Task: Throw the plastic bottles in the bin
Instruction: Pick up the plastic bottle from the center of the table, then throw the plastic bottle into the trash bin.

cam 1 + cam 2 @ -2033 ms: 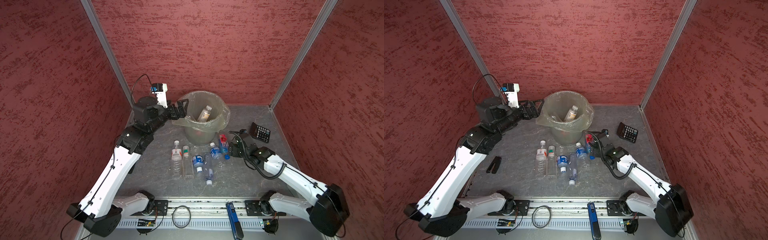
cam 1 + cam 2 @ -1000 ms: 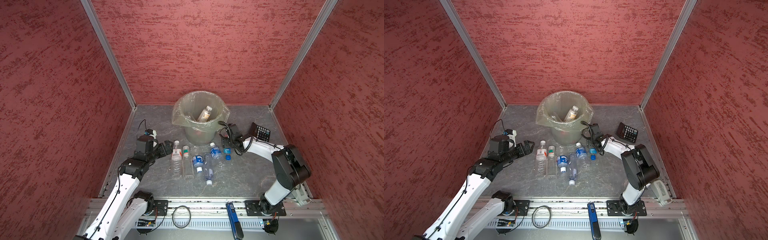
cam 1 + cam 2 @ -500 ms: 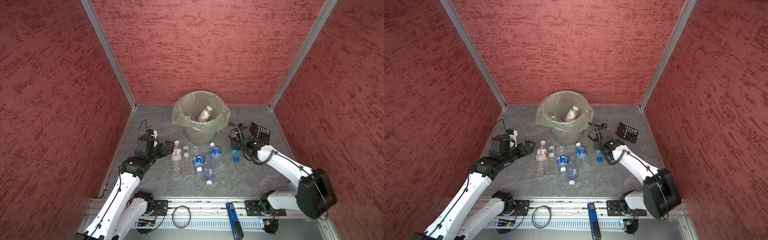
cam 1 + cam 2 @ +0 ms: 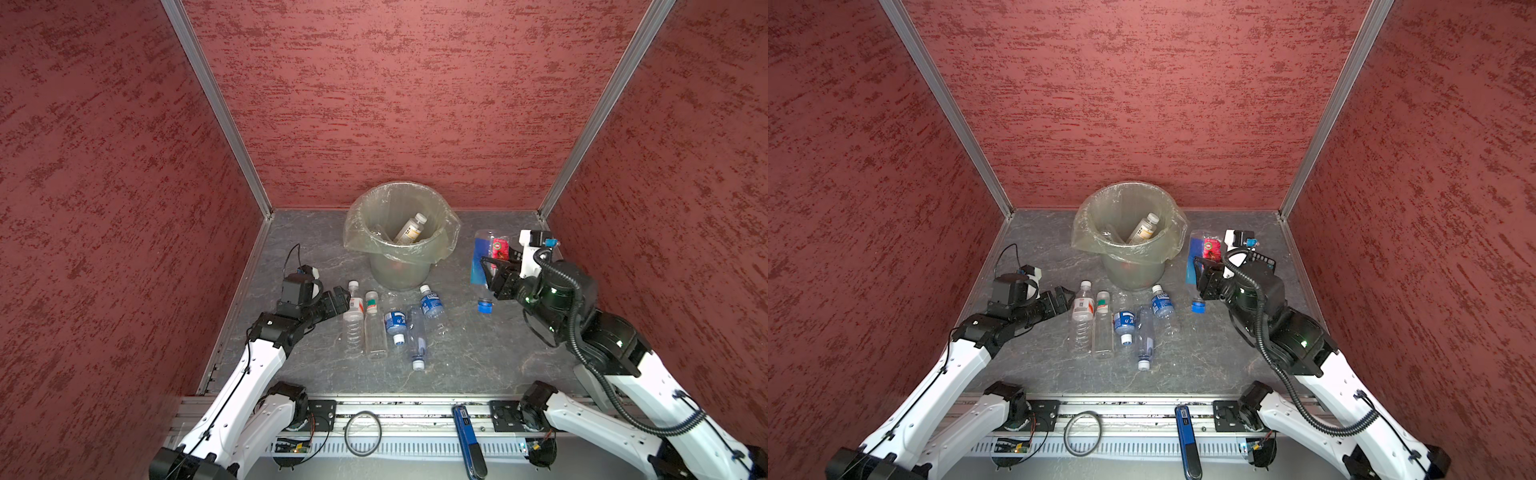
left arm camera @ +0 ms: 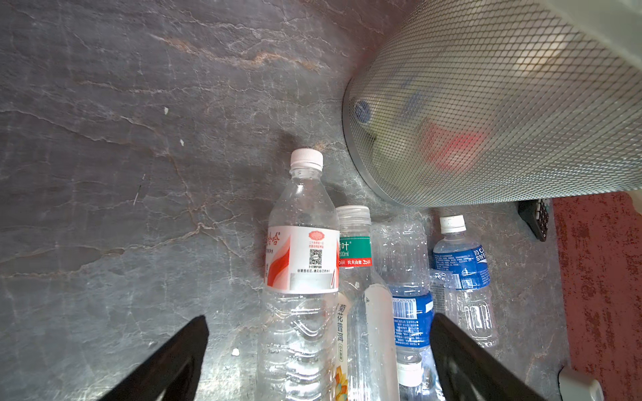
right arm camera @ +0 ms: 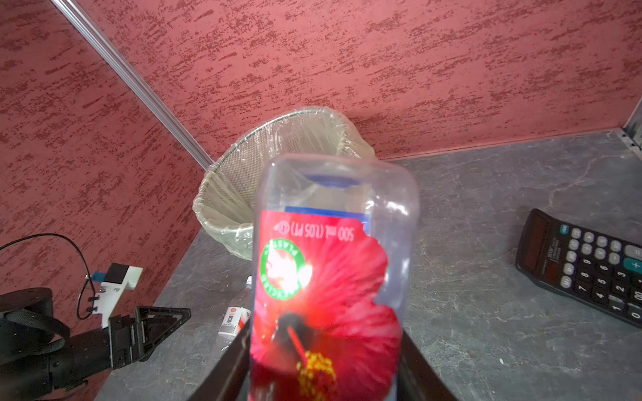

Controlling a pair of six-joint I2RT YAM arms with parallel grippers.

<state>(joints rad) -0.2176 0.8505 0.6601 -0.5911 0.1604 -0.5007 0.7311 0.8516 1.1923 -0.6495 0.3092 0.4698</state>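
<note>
**Right pincer.** The right pincer (image 4: 491,272) (image 6: 326,375) was closed on a clear bottle with a red flower label (image 4: 484,253) (image 4: 1196,257) (image 6: 326,277). The jaws were pressed against opposite sides of the label. The bottle was held inverted, with its blue cap (image 4: 484,307) downward and its base upward. It was positioned above the right part of the bench (image 4: 478,357), beside the bin (image 4: 399,274) (image 4: 1133,274) (image 6: 243,180) and apart from it. A black calculator (image 6: 583,264) lay on the bench nearer the far right corner.

**Left pincer.** The left pincer (image 4: 338,301) (image 4: 1063,297) (image 5: 319,347) was held with its jaws spread wide and nothing gripped. It was set low over the left part of the bench and directed at a row of bottles. A bottle with a white and red label (image 4: 353,316) (image 5: 302,257) lay just beside it. Contact between the two could not be confirmed.

**Remaining items.** A green-banded bottle (image 4: 374,328) (image 5: 354,250) lay against that bottle. Two blue-labelled bottles (image 4: 392,322) (image 4: 432,305) and one nearly plain clear bottle (image 4: 417,340) lay further right. All five were lying flat at mid-bench, just in front of the bin.

**Bin.** The bin stood at the middle of the far edge, lined with a clear bag. A white-capped bottle (image 4: 409,228) (image 4: 1144,227) was seen leaning inside it.
</note>
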